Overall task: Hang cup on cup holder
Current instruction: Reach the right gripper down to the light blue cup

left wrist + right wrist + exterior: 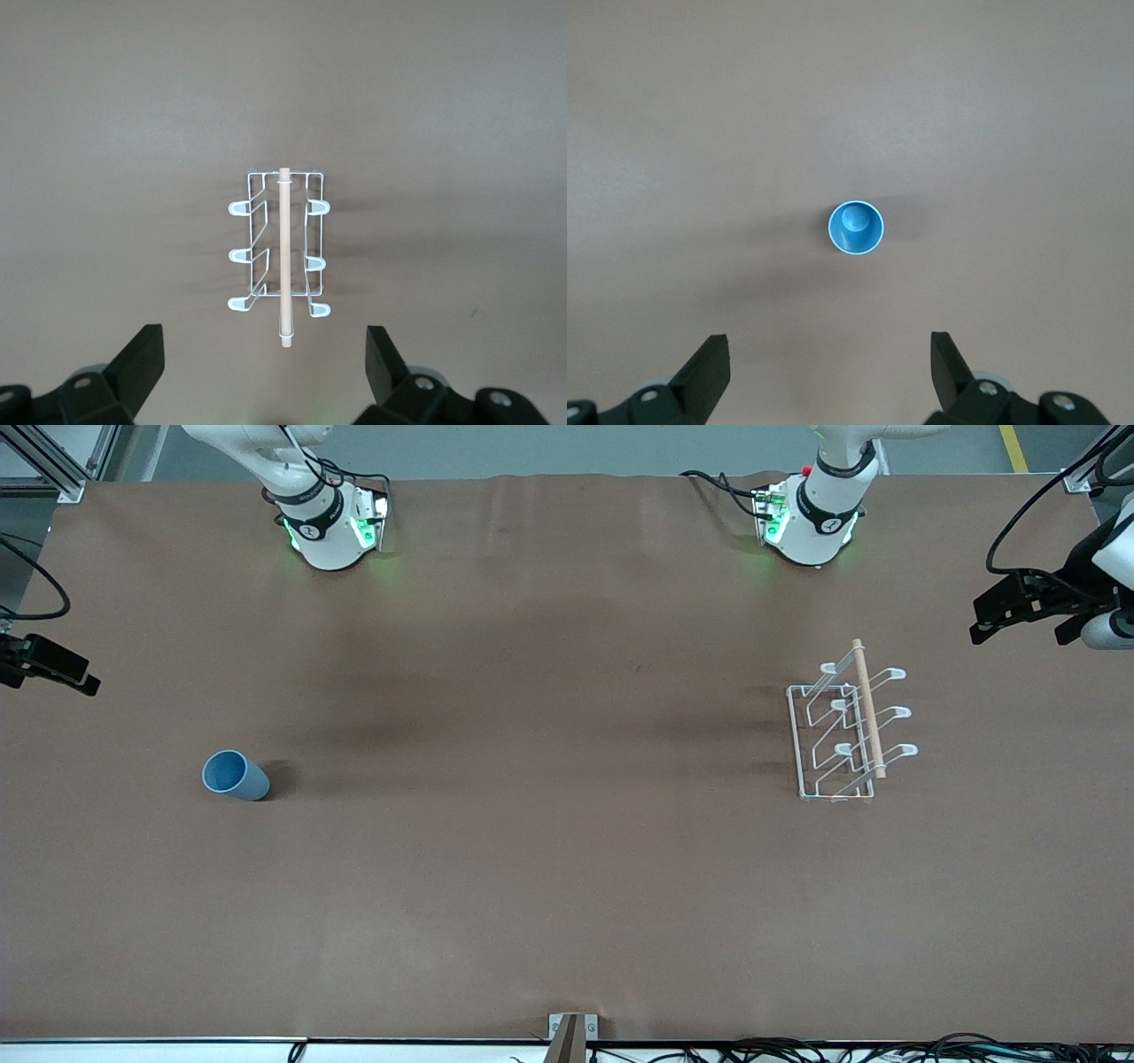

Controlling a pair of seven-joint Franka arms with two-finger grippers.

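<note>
Well apart: cup [235,775], cup holder [846,731].

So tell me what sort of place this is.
Likely a robotics lab bench, not a kitchen: brown paper covers the table, aluminium framing stands at a corner and cables trail along its edge. Only a cup and cup holder sit on it.

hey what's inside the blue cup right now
Nothing: the right wrist view looks straight into the upright cup and shows only its bare blue bottom. The patch of table under the cup is covered, so that cannot be seen.
</note>
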